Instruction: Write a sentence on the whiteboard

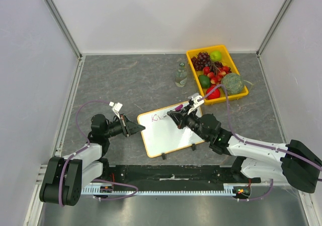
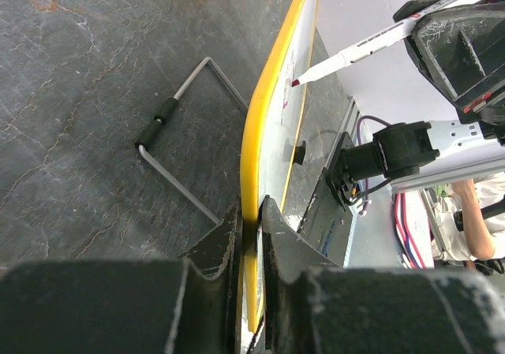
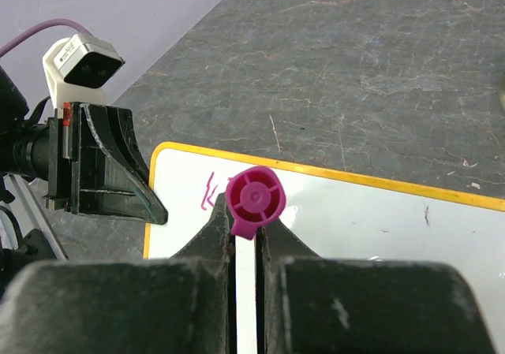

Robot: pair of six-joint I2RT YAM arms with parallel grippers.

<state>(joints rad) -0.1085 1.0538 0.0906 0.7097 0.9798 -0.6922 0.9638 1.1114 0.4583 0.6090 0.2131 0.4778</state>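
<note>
Pinching whiteboard [image 1: 168,135] edge, left jaws; marker [image 2: 363,48] seemingly touching.

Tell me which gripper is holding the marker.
The right gripper, shut on the marker; the left gripper clamps the whiteboard edge instead.

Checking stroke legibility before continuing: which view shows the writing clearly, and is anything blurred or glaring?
Top external: even light, no glare, writing tiny beside the right tool. Left wrist: whiteboard edge-on, left tool soft up close. Right wrist: writing sharp, partly hidden behind the marker.
</note>
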